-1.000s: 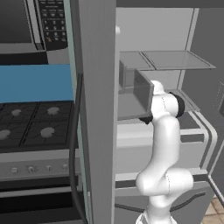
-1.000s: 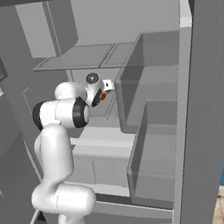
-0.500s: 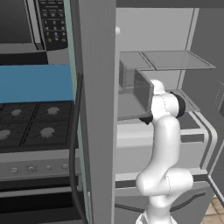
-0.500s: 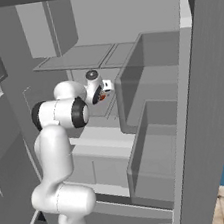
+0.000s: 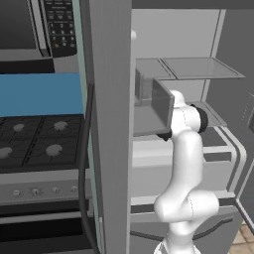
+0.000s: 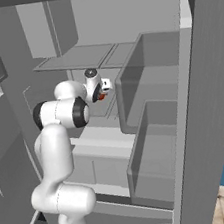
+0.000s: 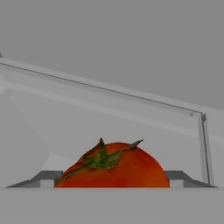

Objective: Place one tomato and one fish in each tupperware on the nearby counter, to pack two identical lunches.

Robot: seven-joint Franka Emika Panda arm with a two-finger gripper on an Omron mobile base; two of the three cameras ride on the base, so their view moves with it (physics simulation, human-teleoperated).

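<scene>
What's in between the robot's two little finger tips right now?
A red tomato with a green stem sits right between the tool's two finger tips in the hand view, inside the fridge, on a shelf.

One tomato (image 7: 114, 167), red with green stem. One open fridge (image 6: 154, 108); two glass shelves (image 5: 201, 68) side by side. One gas stove (image 5: 34, 141); four burners. One microwave (image 5: 37, 25).
</scene>
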